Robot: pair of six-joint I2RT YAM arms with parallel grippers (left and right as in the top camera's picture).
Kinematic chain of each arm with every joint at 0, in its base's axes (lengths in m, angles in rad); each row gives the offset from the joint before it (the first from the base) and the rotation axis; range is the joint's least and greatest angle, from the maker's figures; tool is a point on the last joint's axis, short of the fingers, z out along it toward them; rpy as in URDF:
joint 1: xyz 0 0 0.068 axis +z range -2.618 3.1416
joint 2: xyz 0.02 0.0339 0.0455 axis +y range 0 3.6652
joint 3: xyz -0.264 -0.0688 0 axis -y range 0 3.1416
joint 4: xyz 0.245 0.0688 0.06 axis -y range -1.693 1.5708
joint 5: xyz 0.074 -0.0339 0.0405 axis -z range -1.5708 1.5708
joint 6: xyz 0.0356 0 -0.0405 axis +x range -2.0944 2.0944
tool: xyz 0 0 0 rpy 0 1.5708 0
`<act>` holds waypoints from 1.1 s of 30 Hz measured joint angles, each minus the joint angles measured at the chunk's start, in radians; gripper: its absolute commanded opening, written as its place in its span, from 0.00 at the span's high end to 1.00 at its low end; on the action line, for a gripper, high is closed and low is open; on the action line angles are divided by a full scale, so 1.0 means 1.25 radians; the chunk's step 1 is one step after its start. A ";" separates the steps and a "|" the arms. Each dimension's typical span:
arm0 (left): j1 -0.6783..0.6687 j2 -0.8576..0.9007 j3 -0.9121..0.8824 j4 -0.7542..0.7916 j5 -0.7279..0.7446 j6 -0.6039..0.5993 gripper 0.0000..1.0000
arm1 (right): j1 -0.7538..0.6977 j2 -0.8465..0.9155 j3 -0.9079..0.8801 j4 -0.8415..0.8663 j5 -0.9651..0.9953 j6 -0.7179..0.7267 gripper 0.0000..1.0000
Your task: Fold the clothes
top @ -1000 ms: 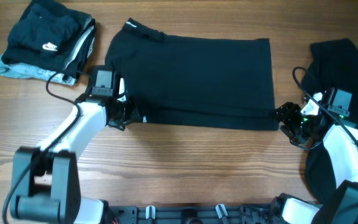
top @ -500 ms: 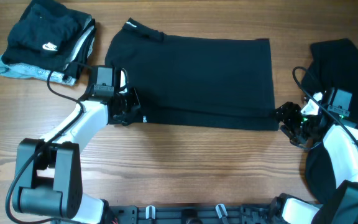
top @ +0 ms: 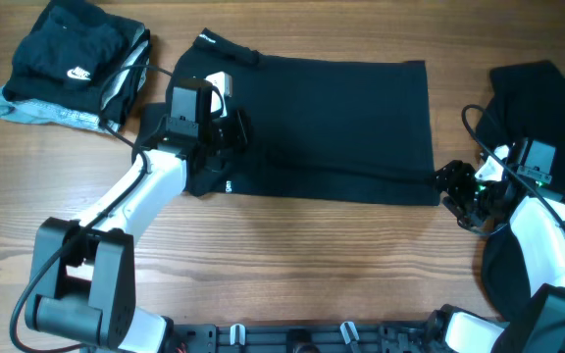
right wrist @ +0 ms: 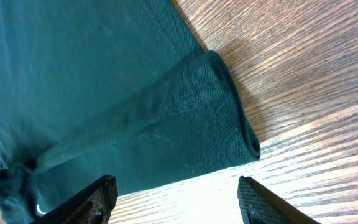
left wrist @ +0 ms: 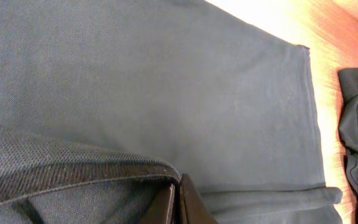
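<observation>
On wood table (top: 312, 260), left end effector (top: 233, 132) clamps white-labelled garment (top: 341, 118); right end effector (top: 452, 193) gapes.

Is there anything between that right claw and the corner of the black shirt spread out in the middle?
Nothing visible. The right claw stands open just beside the lower right corner of the black shirt.

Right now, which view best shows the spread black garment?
Overhead: almost the whole garment lies in frame. Left wrist shows its surface and a hem pinched in the end effector; right wrist shows one corner, the lower edge and much of the body.
</observation>
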 measured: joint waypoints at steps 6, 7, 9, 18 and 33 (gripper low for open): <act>-0.043 0.000 0.000 0.042 -0.009 -0.004 0.88 | 0.000 0.000 0.000 0.000 0.000 0.000 0.32; -0.052 0.000 0.000 0.048 -0.009 -0.005 0.38 | 0.000 0.000 0.000 0.000 0.000 0.000 0.32; -0.060 0.000 0.000 0.053 -0.009 -0.006 0.12 | 0.000 0.000 0.000 0.000 0.000 0.000 0.32; 0.049 0.000 0.004 -0.183 -0.017 0.002 0.39 | 0.000 0.001 0.000 0.002 0.000 0.000 0.32; -0.024 0.079 0.067 -0.033 -0.024 0.009 0.90 | 0.000 0.002 0.000 0.000 0.000 0.000 0.32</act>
